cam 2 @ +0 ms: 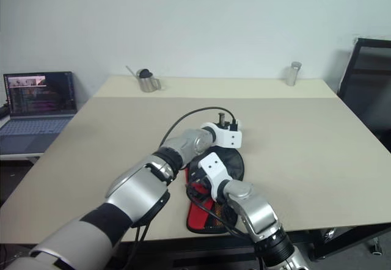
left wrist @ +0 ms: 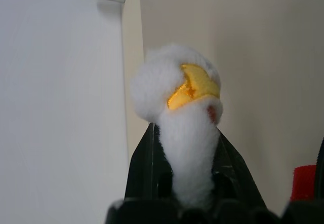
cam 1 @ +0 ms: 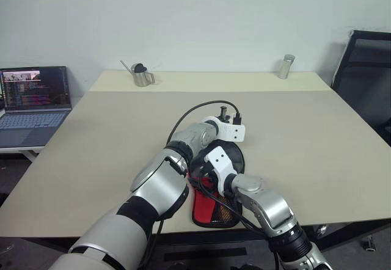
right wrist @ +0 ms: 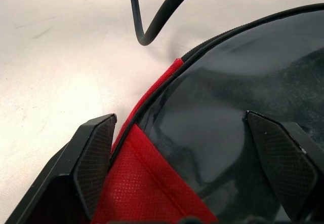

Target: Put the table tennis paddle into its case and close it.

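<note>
Red-black case [cam 2: 208, 212] at table [cam 2: 317, 160] edge, laptop [cam 2: 36, 108] left

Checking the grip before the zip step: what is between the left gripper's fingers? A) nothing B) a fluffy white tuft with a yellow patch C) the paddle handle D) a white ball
B: the left wrist view shows the fingers closed on a fluffy white tuft.

Counted on the table [cam 1: 317, 160]: one case [cam 1: 215, 212], two metal vessels, namely one spouted can [cam 1: 142, 74] and one cylinder [cam 1: 285, 66]. One laptop [cam 1: 33, 104] beside it, one chair [cam 1: 366, 74].
</note>
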